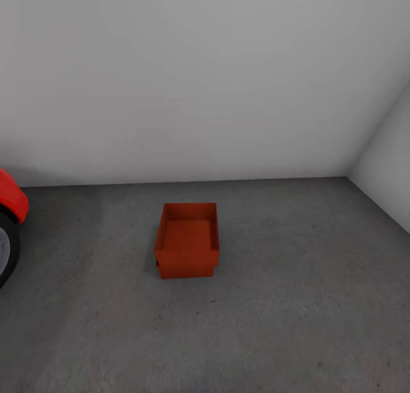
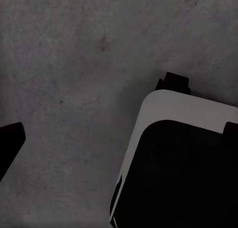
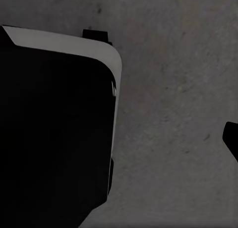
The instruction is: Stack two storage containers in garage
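Observation:
An orange-red storage container [image 1: 187,242] stands upright on the grey concrete floor [image 1: 296,302] of the garage, near the back wall, with its open top showing an empty stepped inside. A seam runs around it low down, above a slightly narrower base; whether that is a second container beneath it I cannot tell. In the left wrist view my left gripper [image 2: 120,134] hangs open over bare concrete, one dark fingertip [image 2: 11,138] at the frame edge. In the right wrist view my right gripper [image 3: 119,134] is open too, fingertip [image 3: 231,139] at the edge, holding nothing.
The nose and front tyre of a red car [image 1: 10,202] stand at the left. A white back wall [image 1: 199,80] meets a side wall [image 1: 393,159] at the right. My white-and-black base [image 2: 183,158] is below both wrists.

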Controlling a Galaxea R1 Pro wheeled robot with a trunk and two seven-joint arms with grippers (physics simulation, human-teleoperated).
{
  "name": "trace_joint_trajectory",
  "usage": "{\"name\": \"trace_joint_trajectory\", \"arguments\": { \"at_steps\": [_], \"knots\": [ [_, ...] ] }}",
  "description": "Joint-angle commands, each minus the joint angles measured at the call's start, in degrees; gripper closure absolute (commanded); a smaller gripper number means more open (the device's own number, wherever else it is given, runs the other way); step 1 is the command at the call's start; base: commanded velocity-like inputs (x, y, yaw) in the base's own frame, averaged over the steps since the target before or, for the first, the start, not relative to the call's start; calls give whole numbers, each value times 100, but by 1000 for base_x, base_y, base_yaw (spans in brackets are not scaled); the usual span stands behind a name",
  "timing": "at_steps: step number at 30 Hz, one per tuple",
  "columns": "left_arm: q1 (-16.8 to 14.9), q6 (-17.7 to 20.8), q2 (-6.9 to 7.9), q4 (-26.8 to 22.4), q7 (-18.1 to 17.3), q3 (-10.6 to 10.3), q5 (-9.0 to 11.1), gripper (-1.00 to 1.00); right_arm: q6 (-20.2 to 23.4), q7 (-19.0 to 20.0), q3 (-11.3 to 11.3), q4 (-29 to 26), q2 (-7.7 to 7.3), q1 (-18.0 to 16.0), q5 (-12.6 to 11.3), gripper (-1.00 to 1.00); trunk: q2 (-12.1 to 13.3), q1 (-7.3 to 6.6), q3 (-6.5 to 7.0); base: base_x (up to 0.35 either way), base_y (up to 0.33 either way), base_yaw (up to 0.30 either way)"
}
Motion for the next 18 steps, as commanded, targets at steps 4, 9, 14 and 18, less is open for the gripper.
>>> {"name": "trace_joint_trajectory", "arguments": {
  "at_steps": [4, 9, 14, 18],
  "knots": [
    [-3, -5, 0, -4, 16, -51, 38, -100, -42, -31, 9, 19, 6, 3, 57, -100, -3, 0, 19, -2, 0, 0],
    [-1, -4, 14, -14, 16, -54, 18, -100, -38, -30, 15, 19, 8, 79, 62, -100, -3, 0, 62, 0, 0, 0],
    [0, -3, 22, -17, 16, -58, 13, -100, -17, -30, 16, 19, 14, 89, 62, -100, -3, 0, 108, 0, 0, 0],
    [0, -3, 22, -18, 16, -61, 12, -100, -9, -26, 16, 19, 16, 91, 77, -100, -3, 0, 145, 0, 0, 0]
  ]
}}
